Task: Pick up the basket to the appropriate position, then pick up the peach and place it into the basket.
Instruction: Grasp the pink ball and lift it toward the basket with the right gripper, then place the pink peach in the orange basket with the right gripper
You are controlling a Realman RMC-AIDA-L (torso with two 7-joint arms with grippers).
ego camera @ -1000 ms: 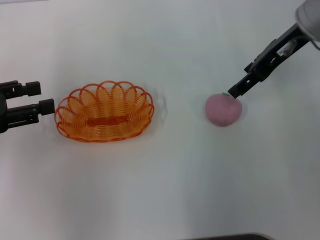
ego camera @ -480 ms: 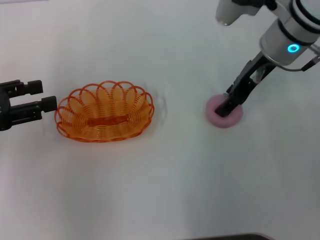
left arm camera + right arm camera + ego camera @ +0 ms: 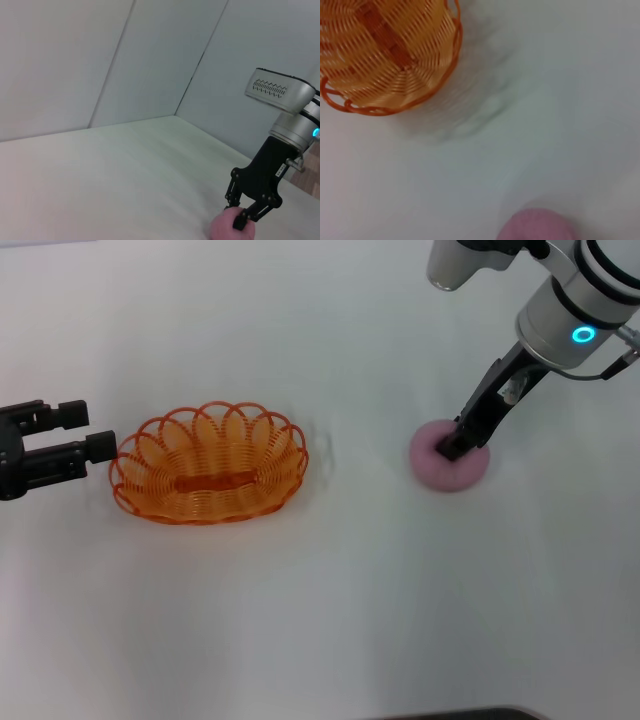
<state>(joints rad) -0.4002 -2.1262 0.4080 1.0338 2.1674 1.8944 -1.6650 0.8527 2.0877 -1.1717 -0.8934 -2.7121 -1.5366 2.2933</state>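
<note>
1. White worktop [image 3: 330,600] carries everything; pale grey wall panels behind it show in the left wrist view.
2. Peach [image 3: 447,460]: pink-mauve, sitting on the worktop, well apart from the basket on the robot's right side of it.
3. Right hand [image 3: 455,445]: down on top of the peach, black fingers [image 3: 240,220] straddling its upper part in the left wrist view. Fingers narrowed onto the fruit; peach remains in contact with the worktop, not lifted.
4. Right arm: silver-white wrist with a lit blue ring rises up and away from the peach, on the side far from the basket.
5. Basket [image 3: 210,462]: orange wire, oval, scalloped rim, upright on the worktop, nothing inside it.
6. Left hand [image 3: 85,430]: raised well above the worktop just beside the basket's outer end, on the side away from the peach. Two black fingers spread apart, holding nothing; lower fingertip almost at the rim, contact cannot be judged.
</note>
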